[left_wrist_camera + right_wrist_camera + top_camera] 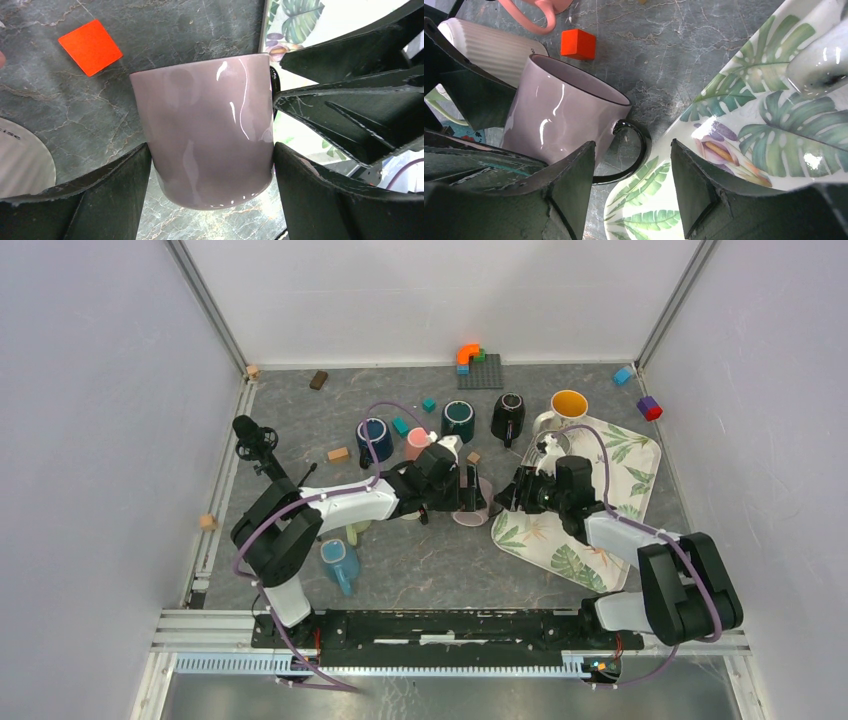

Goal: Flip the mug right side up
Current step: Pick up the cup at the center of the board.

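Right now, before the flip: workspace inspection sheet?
Surface: grey marbled table, crowded toward the back.
Job's things: lilac mug, its black handle toward the tray.
Clutter: teal mug, black mug, orange block, more mugs and blocks around.
End effectors: left end effector clamped on the mug's sides; right end effector open, handle between its fingers.
Cables: purple cables loop over both arms, none on the mug.
Surroundings: white walls; nothing else seen.
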